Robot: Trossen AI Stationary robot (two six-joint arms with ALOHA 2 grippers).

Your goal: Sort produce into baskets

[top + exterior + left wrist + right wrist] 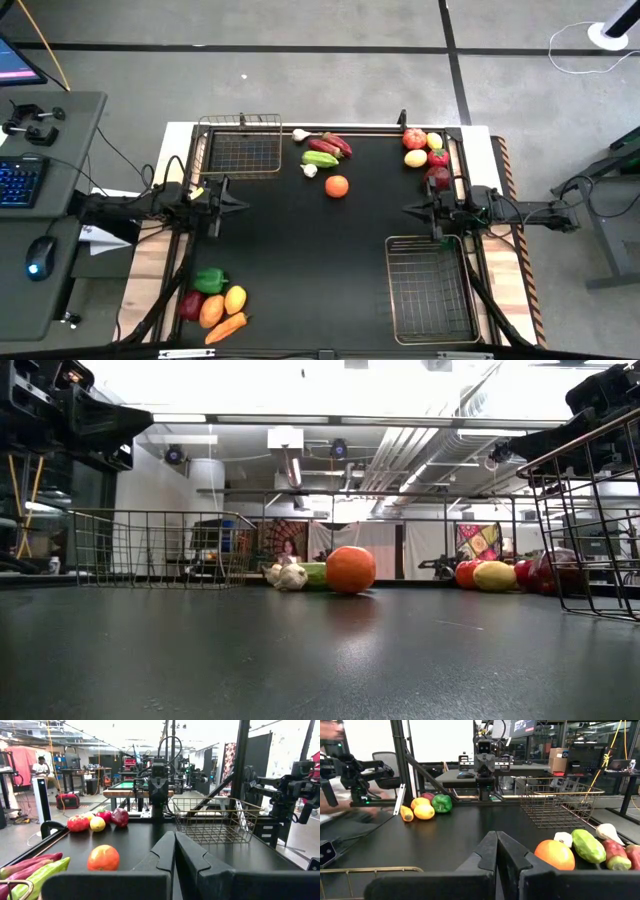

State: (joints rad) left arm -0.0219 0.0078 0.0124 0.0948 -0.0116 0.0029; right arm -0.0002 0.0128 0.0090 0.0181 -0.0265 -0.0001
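- Produce lies in three loose groups on the table (300, 260), none of it in a basket yet; the orange (337, 186) sits alone near the table's centre and serves as the landmark below.
- Toward the far edge from the orange: a cucumber (320, 158), two dark-red pieces (331, 146) and two white garlic bulbs (309, 170), close together, some touching.
- Toward the right arm's far corner from the orange: red apples (414, 138) and lemons (416, 158), packed tight.
- Toward the left arm's near corner from the orange: a green pepper (210, 281), a carrot (227, 327) and rounder pieces, bunched.
- Copper-rimmed basket (240, 144) stands on the left-arm side of the orange; the other basket (431, 288) stands on the near right side.
- Left pincer (240, 204) and right pincer (408, 209) are both clenched on nothing, facing each other across the orange.
- Handling judgement: the pieces look like light, rigid, smooth-skinned toys. Round ones may roll or squirt from the fingers; grip them across the widest girth.
- Long pieces (cucumber, carrot) are best pinched across the middle of their length.
- Packed groups leave little finger room; take an outer piece first.
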